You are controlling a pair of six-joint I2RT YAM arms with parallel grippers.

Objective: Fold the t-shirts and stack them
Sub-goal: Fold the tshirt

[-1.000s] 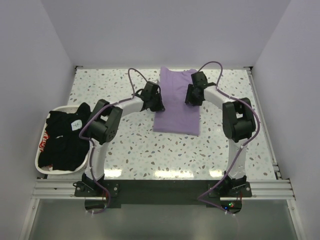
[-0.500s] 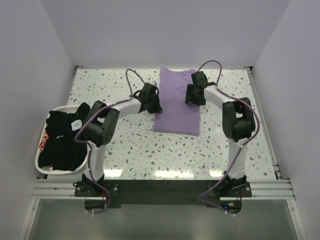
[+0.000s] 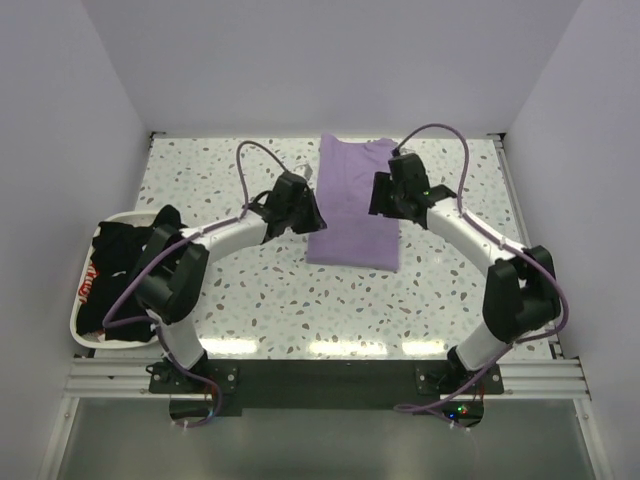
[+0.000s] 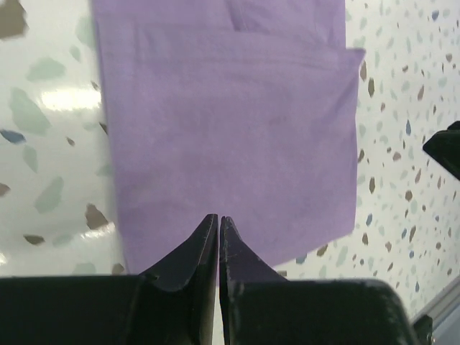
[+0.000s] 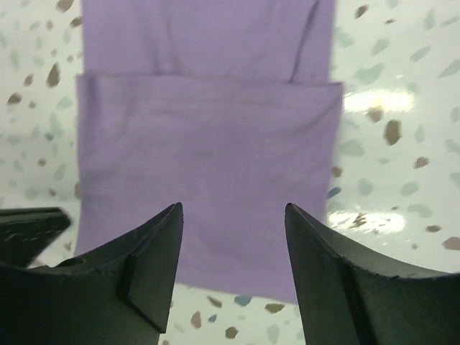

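Observation:
A lavender-purple t-shirt (image 3: 354, 205) lies folded into a long strip on the speckled table, its near half doubled over; it also shows in the left wrist view (image 4: 230, 129) and in the right wrist view (image 5: 208, 136). My left gripper (image 3: 310, 214) hovers at the strip's left edge, jaws shut and empty (image 4: 218, 219). My right gripper (image 3: 383, 197) hovers at the strip's right edge, jaws open and empty (image 5: 233, 208). Several black t-shirts (image 3: 130, 280) are heaped in a white tray (image 3: 75, 318) at the left, one with a red-and-white print (image 3: 87, 283).
Grey walls close the table at the back and both sides. A metal rail (image 3: 320, 377) runs along the near edge by the arm bases.
Both arms have lifted higher and their elbows have swung outward. The left gripper has drifted slightly toward the near side. The purple shirt has not moved.

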